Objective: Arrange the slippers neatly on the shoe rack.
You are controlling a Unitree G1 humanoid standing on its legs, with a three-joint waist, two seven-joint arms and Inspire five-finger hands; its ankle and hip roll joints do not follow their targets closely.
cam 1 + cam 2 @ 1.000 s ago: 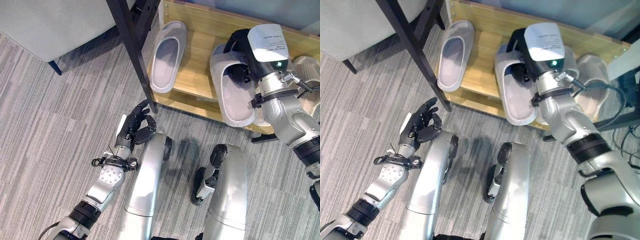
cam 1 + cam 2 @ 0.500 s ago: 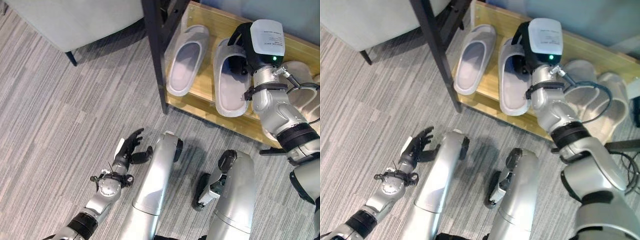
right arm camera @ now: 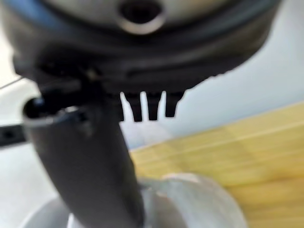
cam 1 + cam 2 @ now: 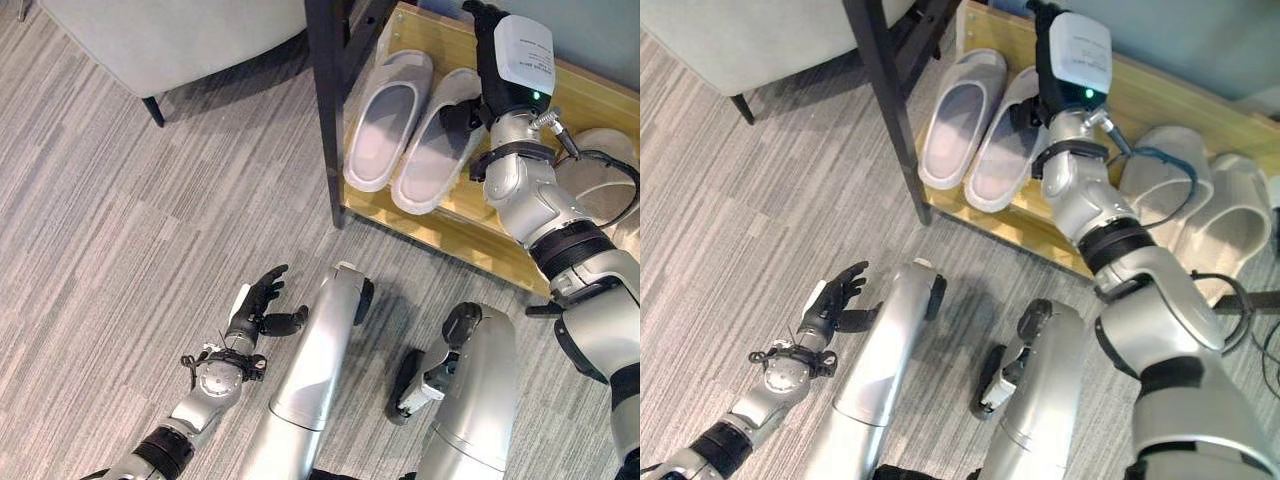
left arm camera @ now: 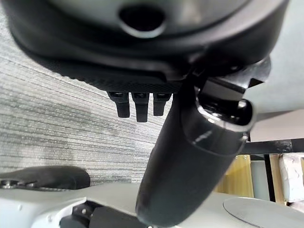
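Observation:
Two pale grey slippers lie side by side on the wooden shoe rack (image 4: 480, 215): the left slipper (image 4: 385, 120) and the right slipper (image 4: 432, 150), which is angled with its side touching the first. My right hand (image 4: 487, 60) reaches over the toe end of the right slipper, fingers straight. Its thumb (image 3: 90, 166) rests against that slipper (image 3: 190, 204). My left hand (image 4: 258, 305) hovers low over the floor with its fingers spread and holds nothing.
A second pair of beige slippers (image 4: 1165, 185) sits further right on the rack. A black furniture leg (image 4: 325, 100) stands at the rack's left end. A grey upholstered seat (image 4: 180, 30) is at the back left. Grey carpet lies in front.
The camera has shifted. My right hand has pushed the right slipper leftward and turned it, so it now lies against the left slipper. The left hand stays low.

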